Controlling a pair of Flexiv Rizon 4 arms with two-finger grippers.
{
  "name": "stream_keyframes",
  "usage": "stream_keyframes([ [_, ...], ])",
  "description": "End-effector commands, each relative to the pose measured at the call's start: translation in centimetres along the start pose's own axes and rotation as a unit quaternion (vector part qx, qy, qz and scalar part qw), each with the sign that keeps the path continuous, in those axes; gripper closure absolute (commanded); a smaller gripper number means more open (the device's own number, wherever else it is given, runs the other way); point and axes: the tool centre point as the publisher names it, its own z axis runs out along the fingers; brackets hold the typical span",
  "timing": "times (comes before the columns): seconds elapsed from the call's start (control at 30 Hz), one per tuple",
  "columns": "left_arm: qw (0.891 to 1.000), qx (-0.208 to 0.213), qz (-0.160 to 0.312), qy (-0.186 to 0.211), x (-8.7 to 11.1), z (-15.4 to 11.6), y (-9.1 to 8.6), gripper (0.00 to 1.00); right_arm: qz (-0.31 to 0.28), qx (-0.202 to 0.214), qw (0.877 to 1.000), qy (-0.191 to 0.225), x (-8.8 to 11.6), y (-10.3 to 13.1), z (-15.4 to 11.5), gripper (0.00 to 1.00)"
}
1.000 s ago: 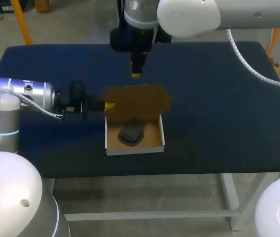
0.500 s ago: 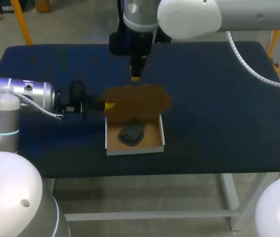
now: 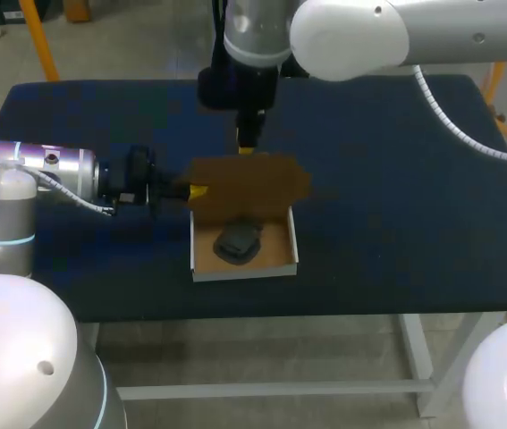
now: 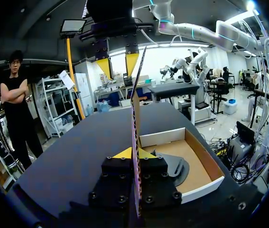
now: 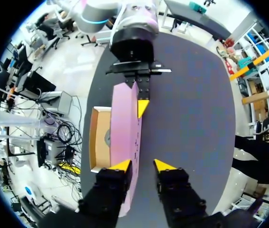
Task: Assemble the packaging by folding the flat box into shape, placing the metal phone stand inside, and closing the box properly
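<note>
Clamping the upright lid (image 3: 253, 183) by its side edge, the left gripper (image 4: 135, 153) stands beside the box (image 3: 193, 246), where the stand (image 3: 238, 243) lies; the right gripper (image 5: 143, 165) hangs spread above the lid's top edge.

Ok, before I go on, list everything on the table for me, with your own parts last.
box tray: one, white outside and brown inside, front middle of the table.
lid: one, brown cardboard, raised from the tray's far side.
phone stand: one, dark grey, lying inside the tray.
table: one, dark blue top, carrying the box.
left gripper: one, black with yellow tips, fingers shut on the lid's left edge.
right gripper: one, black with yellow tips, fingers open, pointing down at the lid's top edge.
</note>
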Motion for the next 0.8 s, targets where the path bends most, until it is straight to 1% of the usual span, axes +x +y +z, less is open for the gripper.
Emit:
stream_keyframes([
  [0.03, 1.000, 0.002, 0.001, 0.000, 0.0, 0.0, 0.1, 1.00, -0.002, -0.002, 1.000, -0.003, 0.6, -0.2, -0.1, 0.66],
  [0.3, 1.000, 0.002, 0.001, 0.000, 0.0, 0.0, 0.1, 1.00, -0.003, 0.000, 1.000, 0.002, 1.5, -0.3, 0.3, 0.66],
  [0.53, 1.000, 0.002, 0.001, 0.000, 0.0, 0.0, 0.1, 1.00, -0.003, -0.001, 1.000, 0.001, 2.2, -0.4, 0.2, 0.67],
  [0.8, 1.000, 0.002, 0.001, 0.000, 0.0, 0.0, 0.1, 1.00, -0.005, 0.000, 1.000, 0.002, 2.8, -0.2, 0.5, 0.64],
])
